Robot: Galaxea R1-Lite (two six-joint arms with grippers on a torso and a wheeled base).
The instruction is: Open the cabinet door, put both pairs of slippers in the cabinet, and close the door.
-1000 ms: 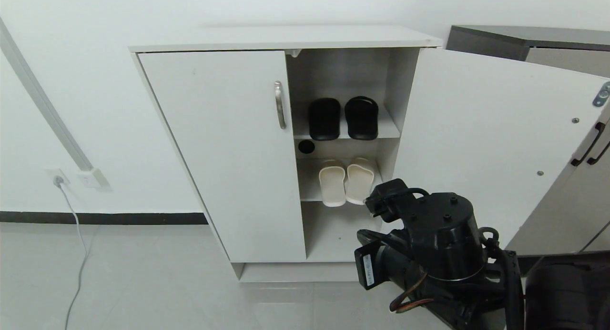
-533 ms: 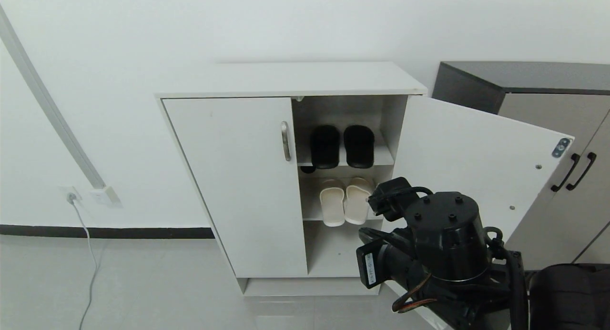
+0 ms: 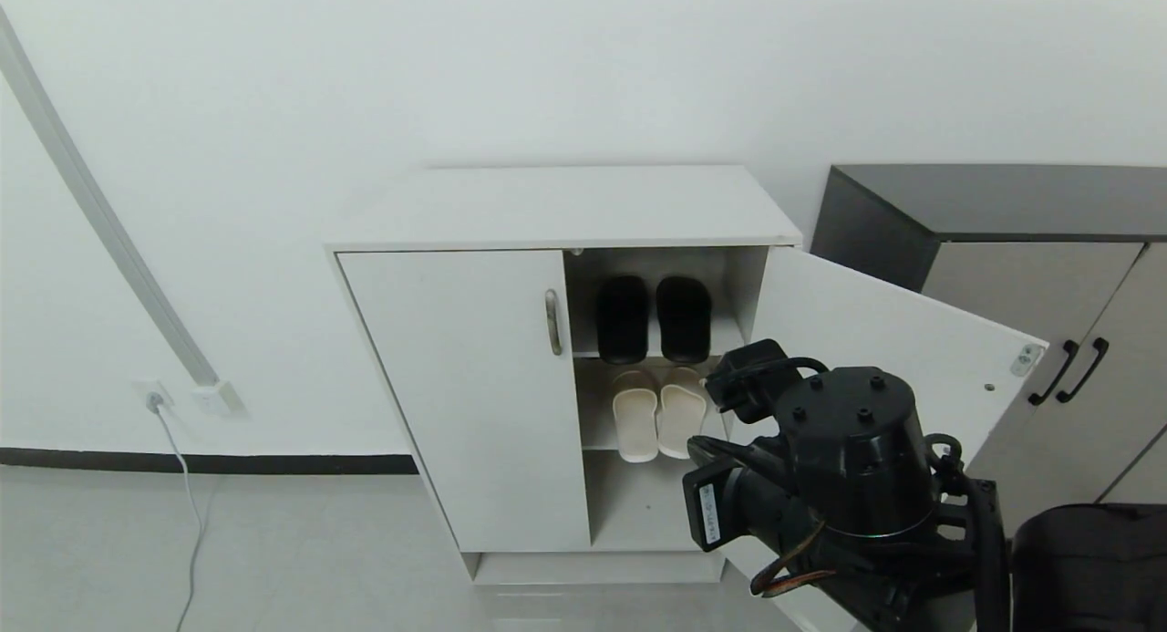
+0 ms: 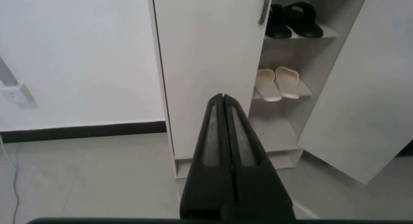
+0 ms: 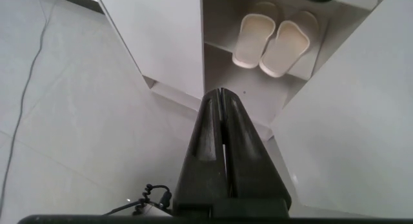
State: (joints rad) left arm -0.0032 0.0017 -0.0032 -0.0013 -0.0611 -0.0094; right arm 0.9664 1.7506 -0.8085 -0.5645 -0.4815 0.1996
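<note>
White wall [image 3: 583, 67], pale floor [image 3: 273, 559]. I log one cabinet [image 3: 565, 208] against that wall, with its right door [image 3: 875, 340] swung open and its left door [image 3: 456, 386] closed. Black slippers [image 3: 653, 319]: upper shelf. Cream slippers [image 3: 658, 411]: shelf below, at its front edge. Left gripper [image 4: 222, 101]: clenched, fingers pressed together. Right gripper [image 5: 221, 95]: likewise clenched, facing the open compartment.

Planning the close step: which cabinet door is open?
The right door, swung out toward the robot and showing both shelves of slippers. The left door, the one with the metal handle, sits flush and shut.
</note>
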